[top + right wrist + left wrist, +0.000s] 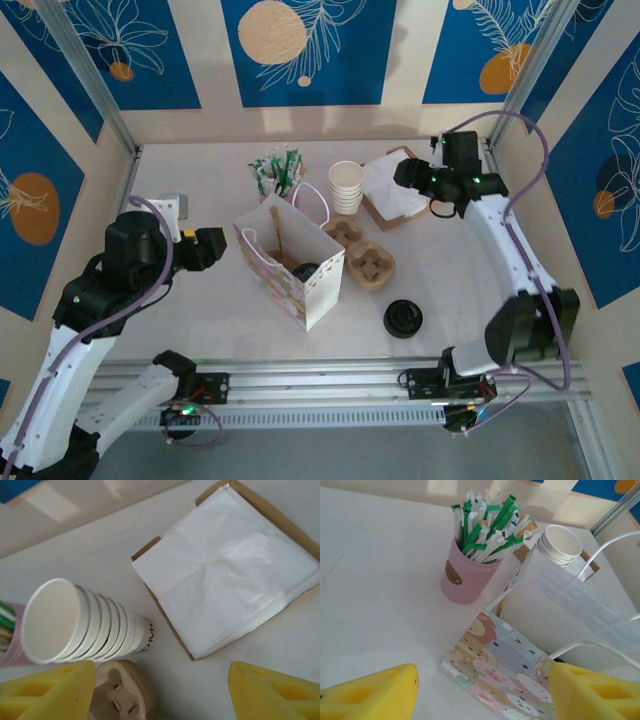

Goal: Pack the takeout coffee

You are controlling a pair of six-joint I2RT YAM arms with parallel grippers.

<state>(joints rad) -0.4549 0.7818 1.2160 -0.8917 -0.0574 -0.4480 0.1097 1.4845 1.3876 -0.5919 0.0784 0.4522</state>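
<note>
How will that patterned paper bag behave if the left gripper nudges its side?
The paper bag probably slides or tips rather than resisting: it stands tall with thin walls and looks light. Its sides likely flex inward, since the top is open and unsupported. What looks like a black-lidded cup inside may weigh the base down and steady it somewhat.

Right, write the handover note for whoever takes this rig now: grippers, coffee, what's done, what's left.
Left gripper: open, empty, left of the patterned paper bag, apart from it.
Right gripper: open, empty, above the napkin box, right of the stack of lidless cups.
Takeout coffee: a dark round lid shows inside the bag, partly hidden.
Done: the coffee appears packed.
Left: check it sits upright. The spare black lid and the cardboard cup carrier lie outside the bag.
</note>
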